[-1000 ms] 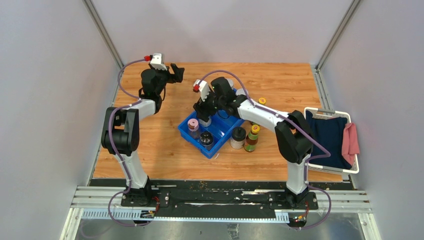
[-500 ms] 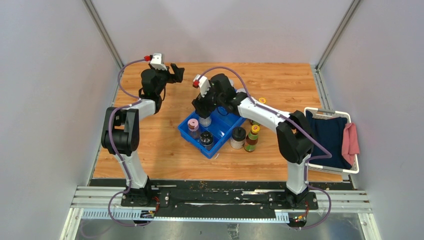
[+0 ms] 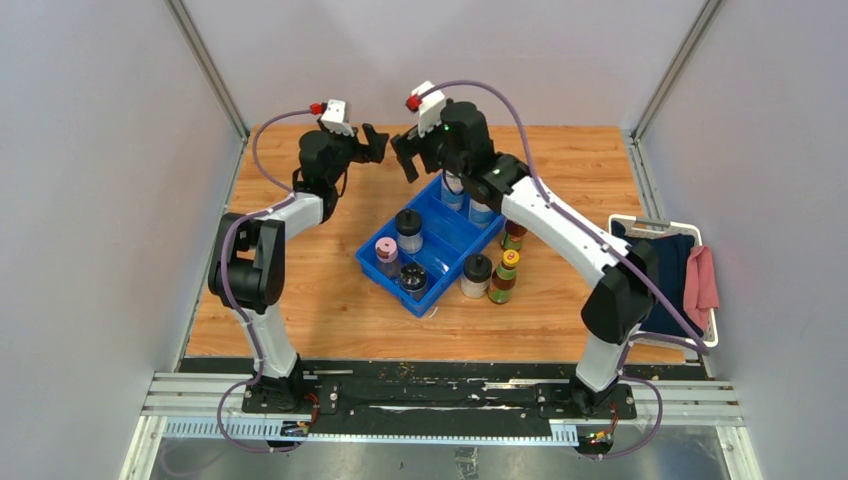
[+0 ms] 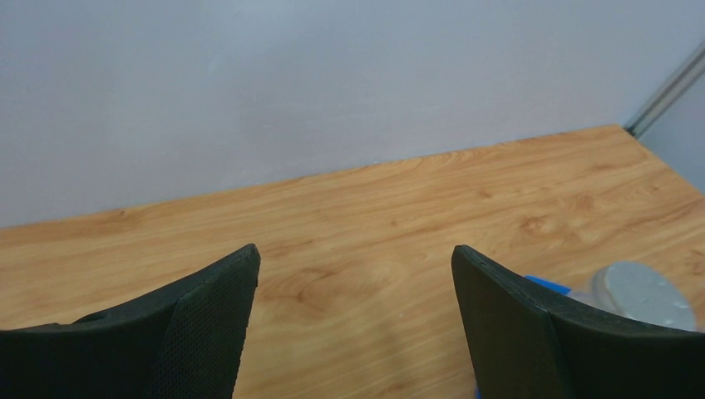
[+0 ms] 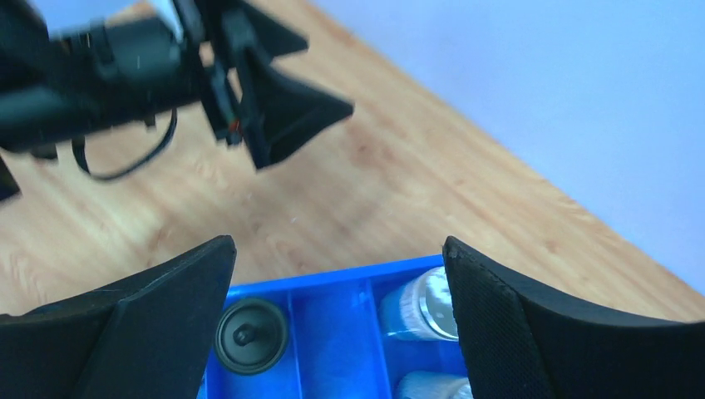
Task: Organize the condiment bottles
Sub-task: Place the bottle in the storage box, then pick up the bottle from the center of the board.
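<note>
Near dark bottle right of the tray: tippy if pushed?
Probably tippy: the bottle is tall, narrow and upright on the table. The jar close beside it might brace that side. Looks like glass, so likely slick.

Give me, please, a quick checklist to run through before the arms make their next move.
1. Left gripper jaws open, empty: ok.
2. Right gripper jaws open, empty: ok.
3. Clearance between the grippers: not ok, they look close.
4. All bottles inside the blue tray: not ok; black-lidded jar and two yellow-capped bottles stand outside.
5. Visible bottles upright: ok.
</note>
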Motion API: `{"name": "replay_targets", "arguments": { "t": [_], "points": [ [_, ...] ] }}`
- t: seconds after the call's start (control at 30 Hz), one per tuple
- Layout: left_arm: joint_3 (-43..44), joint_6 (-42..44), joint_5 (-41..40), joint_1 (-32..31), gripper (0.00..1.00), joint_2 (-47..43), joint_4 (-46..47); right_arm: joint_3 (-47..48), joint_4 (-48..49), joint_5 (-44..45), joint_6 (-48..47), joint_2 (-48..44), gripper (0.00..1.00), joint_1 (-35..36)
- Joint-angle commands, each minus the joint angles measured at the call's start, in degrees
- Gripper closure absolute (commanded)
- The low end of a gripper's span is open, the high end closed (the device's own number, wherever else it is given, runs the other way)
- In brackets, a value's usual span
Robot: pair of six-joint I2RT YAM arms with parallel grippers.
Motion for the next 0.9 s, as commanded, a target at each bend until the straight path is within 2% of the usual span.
{"name": "replay_targets", "arguments": {
  "t": [0.0,0.1,0.33,0.87],
  "points": [
    [5.4,1.8,3.0,-2.8,0.10,-0.7,-3.1,6.0,-4.0,14.0,4.9,-5.0,0.01,-0.5],
    [7.5,2.1,5.9,-4.6,0.08,-0.8,-4.3,6.2,-4.9,20.9,6.6,-8.1,0.00,-0.6],
    [12.3,4.9,12.2,-9.0,0.06,-0.8,-8.8,7.7,-7.8,27.8,10.2,-13.5,0.00,-1.0],
    [17.7,13.5,16.4,-17.4,0.04,0.4,-16.7,6.4,-8.1,29.2,10.1,-20.0,0.00,-1.1]
  ]
}}
